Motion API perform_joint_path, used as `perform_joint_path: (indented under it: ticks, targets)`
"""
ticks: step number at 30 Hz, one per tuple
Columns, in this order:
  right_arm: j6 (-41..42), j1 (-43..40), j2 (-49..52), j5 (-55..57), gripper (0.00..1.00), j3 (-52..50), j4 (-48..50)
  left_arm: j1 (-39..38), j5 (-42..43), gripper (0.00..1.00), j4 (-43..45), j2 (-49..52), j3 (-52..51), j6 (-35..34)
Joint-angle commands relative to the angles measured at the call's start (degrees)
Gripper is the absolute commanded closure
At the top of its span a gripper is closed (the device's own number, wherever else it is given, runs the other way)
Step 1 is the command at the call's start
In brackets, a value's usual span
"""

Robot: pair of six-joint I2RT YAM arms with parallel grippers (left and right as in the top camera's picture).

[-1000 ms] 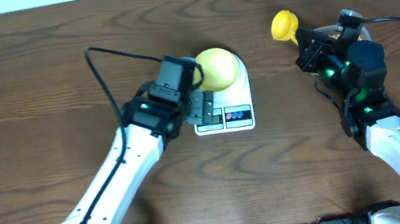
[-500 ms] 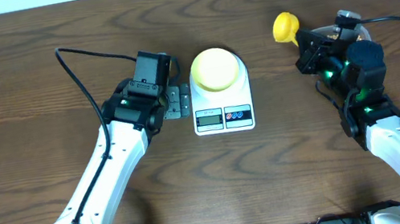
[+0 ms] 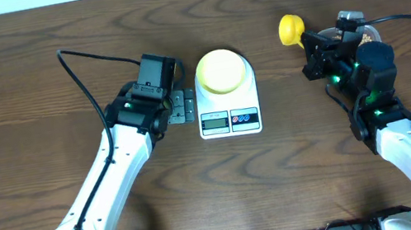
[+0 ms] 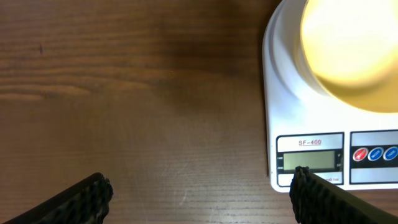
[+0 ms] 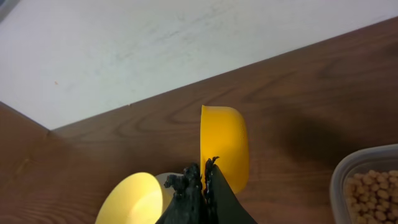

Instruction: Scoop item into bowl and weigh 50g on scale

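Dark wood table (image 3: 16, 80). Left gripper (image 3: 181, 107), jaws wide apart and empty, has backed off to just left of scale (image 3: 227, 103). Bowl (image 3: 221, 71) sits on scale, placement done. Right gripper (image 3: 310, 51) clamped on yellow scoop (image 3: 290, 28), well right of scale. Beans (image 5: 373, 193) unscooped; scooping likely next.

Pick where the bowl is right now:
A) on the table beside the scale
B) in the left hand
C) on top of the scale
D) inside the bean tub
C: the pale yellow-green bowl sits on the white scale, above its display, while the left hand is open and empty beside the scale.
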Motion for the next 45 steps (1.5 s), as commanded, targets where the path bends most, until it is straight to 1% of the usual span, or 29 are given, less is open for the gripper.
perform_joint_path:
  ticks: [1, 6, 12, 15, 21, 29, 36, 41, 45]
  targets:
    - [-2.25, -0.35, 0.17, -0.39, 0.99, 0.79, 0.07, -0.28, -0.72, 0.07, -0.46, 0.39, -2.64, 0.04]
    - [-1.18, -0.35, 0.17, -0.81, 0.99, 0.79, 0.04, -4.85, -2.12, 0.07, 0.42, 0.39, -6.88, 0.33]
    - [0.13, -0.35, 0.17, -0.79, 0.99, 0.79, 0.28, -11.43, -2.1, 0.07, 6.32, 0.39, -10.29, -0.83]
    - [0.13, -0.35, 0.17, -0.81, 0.99, 0.79, 0.22, -12.98, -2.1, 0.07, 8.39, 0.74, -11.26, -2.38]
    - [0.11, -0.35, 0.17, -0.79, 0.99, 0.79, 0.24, -13.2, -2.27, 0.07, 10.75, 5.01, -11.63, -5.16]
    - [0.11, -0.35, 0.17, -0.79, 0.99, 0.79, 0.24, -15.17, -2.27, 0.07, 14.91, 10.64, -11.61, -5.16]
    - [0.09, -0.35, 0.17, -0.79, 0.99, 0.79, 0.24, -15.63, -2.27, 0.07, 16.57, 10.88, -11.61, -5.99]
    - [0.09, -0.35, 0.17, -0.76, 0.99, 0.79, 0.24, -15.65, -2.25, 0.07, 19.71, 10.88, -11.61, -6.03]
    - [0.09, -0.35, 0.17, -0.79, 0.99, 0.79, 0.24, -15.63, -2.25, 0.07, 20.11, 10.88, -11.61, -6.03]
